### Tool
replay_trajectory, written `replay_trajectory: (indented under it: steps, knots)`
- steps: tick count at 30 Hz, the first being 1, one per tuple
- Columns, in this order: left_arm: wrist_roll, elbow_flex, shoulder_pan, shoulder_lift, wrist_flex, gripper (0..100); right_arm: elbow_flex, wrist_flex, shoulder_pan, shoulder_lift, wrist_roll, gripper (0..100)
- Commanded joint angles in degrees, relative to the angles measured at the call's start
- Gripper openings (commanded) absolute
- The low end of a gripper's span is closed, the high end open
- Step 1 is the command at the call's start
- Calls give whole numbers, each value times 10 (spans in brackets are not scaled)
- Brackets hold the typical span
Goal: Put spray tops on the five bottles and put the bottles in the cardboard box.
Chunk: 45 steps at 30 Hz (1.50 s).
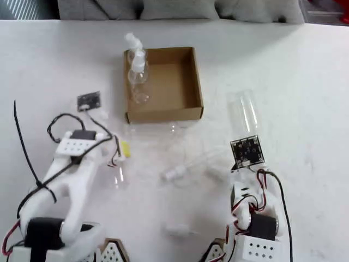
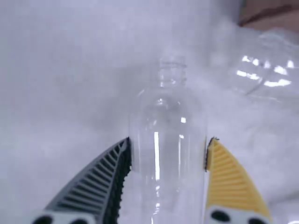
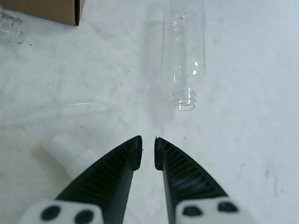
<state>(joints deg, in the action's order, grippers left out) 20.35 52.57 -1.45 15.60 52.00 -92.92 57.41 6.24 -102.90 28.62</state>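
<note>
In the left wrist view my left gripper (image 2: pixel 168 149) is shut on a clear uncapped bottle (image 2: pixel 168 135), its grey and yellow fingers pressing its sides and its neck pointing away. In the high view that gripper (image 1: pixel 121 153) sits left of centre. My right gripper (image 3: pixel 148 140) is shut with nothing in it, just short of the neck of another clear bottle (image 3: pixel 183 51) (image 1: pixel 242 112) lying on the table. A white spray top (image 3: pixel 70 151) (image 1: pixel 174 174) lies beside it. A bottle with a spray top (image 1: pixel 136 71) lies at the left wall of the cardboard box (image 1: pixel 188 82).
A further clear bottle (image 1: pixel 174 131) (image 2: pixel 266 70) lies just in front of the box. Another spray top (image 1: pixel 180 229) rests near the front edge between the arm bases. The box's corner (image 3: pixel 51 9) is near the right gripper's far side.
</note>
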Motion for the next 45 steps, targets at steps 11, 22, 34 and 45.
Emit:
replay_trajectory:
  steps: [11, 22, 34, 45]
  knots:
    - [-87, -107, 12, -80, 46, 299, -4, -20, -13, -3, 7, 35]
    - [-85, -141, -8, -37, 105, 369, -5, -20, -13, -3, 7, 35]
    - [-83, -356, -9, -209, 274, 366, -5, -20, -13, -3, 7, 35]
    - [-83, -373, -11, -268, 236, 366, -6, -21, -24, -3, 7, 35]
